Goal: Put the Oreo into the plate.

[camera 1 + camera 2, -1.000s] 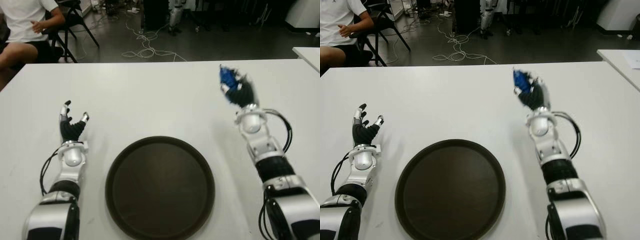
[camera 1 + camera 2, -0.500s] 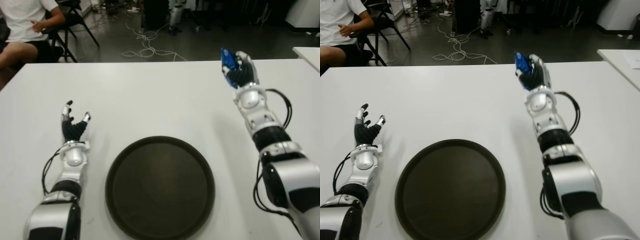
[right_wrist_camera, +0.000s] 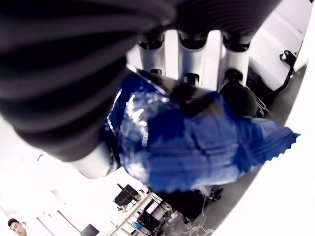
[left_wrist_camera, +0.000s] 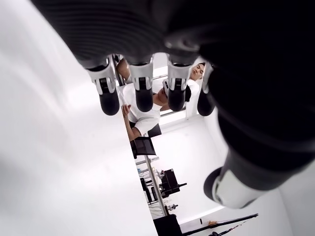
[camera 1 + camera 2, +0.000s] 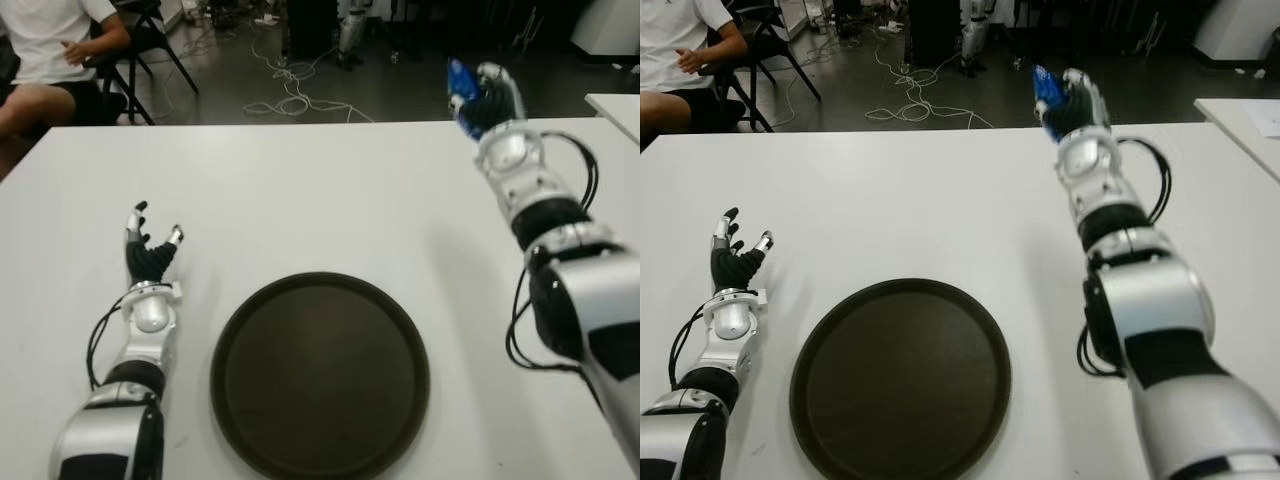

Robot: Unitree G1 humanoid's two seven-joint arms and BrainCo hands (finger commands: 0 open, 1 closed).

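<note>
My right hand (image 5: 484, 100) is raised above the far right part of the white table (image 5: 300, 190), fingers curled around a blue Oreo packet (image 5: 460, 78). The right wrist view shows the crinkled blue wrapper (image 3: 197, 147) pressed between thumb and fingers. A round dark brown plate (image 5: 320, 372) lies on the table near the front, well below and left of that hand. My left hand (image 5: 148, 252) shows left of the plate, fingers spread and holding nothing; the left wrist view shows its fingers (image 4: 142, 93) extended.
A seated person (image 5: 50, 60) in a white shirt is beyond the table's far left corner. Cables (image 5: 295, 95) lie on the dark floor behind. Another white table's corner (image 5: 615, 108) shows at the far right.
My right hand has risen and moved away toward the table's far edge with the Oreo packet held in it. The left hand and the plate have stayed put.
</note>
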